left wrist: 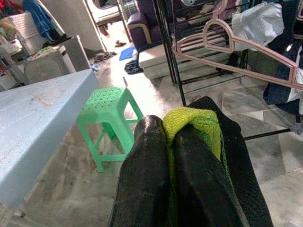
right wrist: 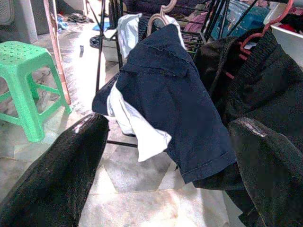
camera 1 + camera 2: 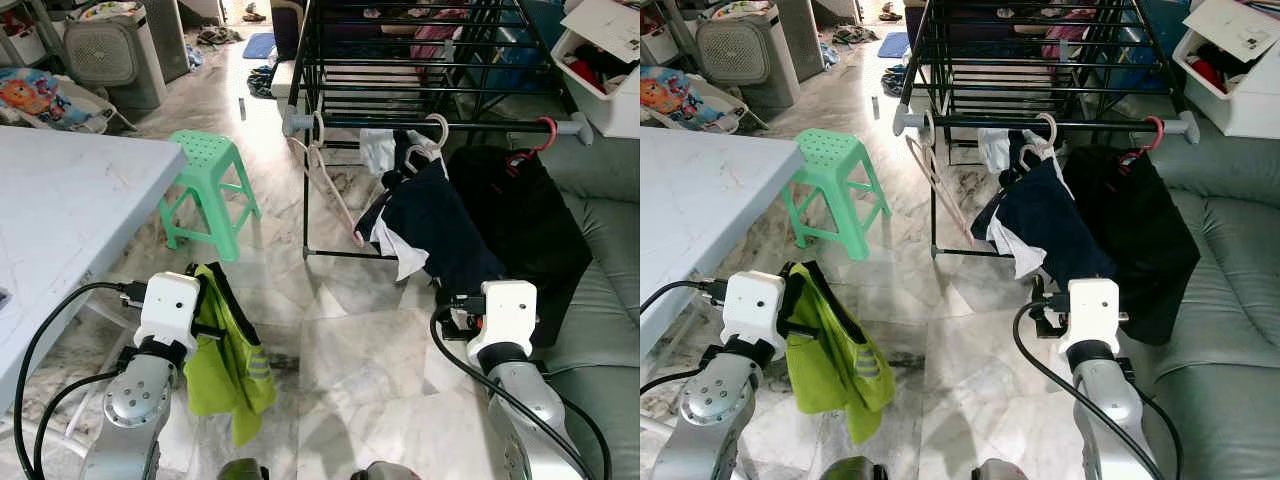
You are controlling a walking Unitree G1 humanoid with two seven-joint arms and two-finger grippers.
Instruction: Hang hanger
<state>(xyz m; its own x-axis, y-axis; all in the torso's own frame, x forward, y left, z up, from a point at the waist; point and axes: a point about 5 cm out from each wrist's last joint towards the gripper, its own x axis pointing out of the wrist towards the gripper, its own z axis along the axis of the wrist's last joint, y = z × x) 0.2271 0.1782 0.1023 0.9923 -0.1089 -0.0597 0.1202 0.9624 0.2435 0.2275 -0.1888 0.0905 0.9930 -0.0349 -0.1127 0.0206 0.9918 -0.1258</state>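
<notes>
A: Eye views?
B: My left gripper (image 3: 205, 325) holds a lime-green garment (image 3: 228, 360) with black trim, hanging low over the marble floor (image 3: 340, 350). Ahead, on the rack (image 3: 420, 70), a pink hanger (image 3: 325, 180) hangs empty; beside it a navy garment (image 3: 435, 225), then a black one (image 3: 520, 225) on a red hanger (image 3: 535, 140). A green stool (image 3: 210, 190) stands left of the rack.

A: Left wrist view?
B: My fingers (image 1: 151, 179) are pressed together, pinching the green cloth (image 1: 196, 125). The pink hanger (image 1: 236, 47) shows beyond, thin and triangular.

A: Right wrist view?
B: My right gripper (image 2: 170, 156) is spread wide, holding nothing, facing the navy garment (image 2: 175, 104).
</notes>
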